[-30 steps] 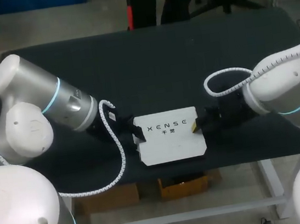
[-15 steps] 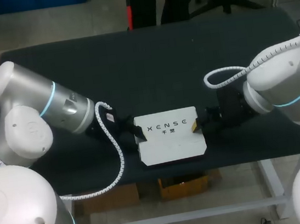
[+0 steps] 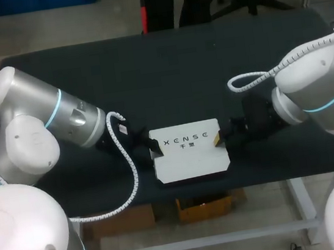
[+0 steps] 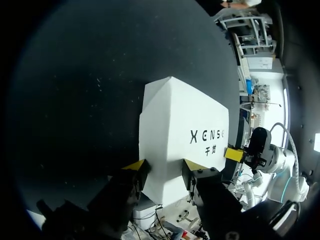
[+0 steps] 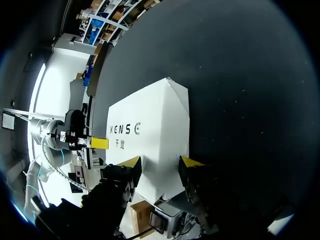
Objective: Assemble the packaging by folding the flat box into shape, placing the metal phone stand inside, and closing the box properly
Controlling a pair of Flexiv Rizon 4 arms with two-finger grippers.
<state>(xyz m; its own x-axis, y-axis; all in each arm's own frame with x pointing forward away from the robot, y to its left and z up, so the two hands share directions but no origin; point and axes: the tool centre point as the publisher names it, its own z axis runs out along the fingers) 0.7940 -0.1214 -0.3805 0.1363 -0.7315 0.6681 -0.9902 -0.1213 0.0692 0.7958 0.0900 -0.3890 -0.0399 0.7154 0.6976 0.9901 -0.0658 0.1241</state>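
Observation:
The white box (image 3: 189, 153) lies closed and folded into shape, near the table's front edge. My left gripper (image 3: 152, 146) holds its left end and my right gripper (image 3: 217, 138) holds its right end. In the left wrist view the box (image 4: 180, 115) runs in between the fingers of the left gripper (image 4: 163, 167), one yellow tip on its printed top and one at its lower edge. The right wrist view mirrors this, with the box (image 5: 150, 125) between the fingers of the right gripper (image 5: 160, 161). No metal phone stand shows.
The black table (image 3: 166, 69) stretches bare behind the box. Its front edge (image 3: 194, 189) runs just below the box. A white coiled cable (image 3: 129, 167) hangs from my left wrist, close to the box's left end.
The right arm's forearm has shifted a little toward the table's back. The box has kept its angle to the table edge. Both grippers have stayed at its ends.

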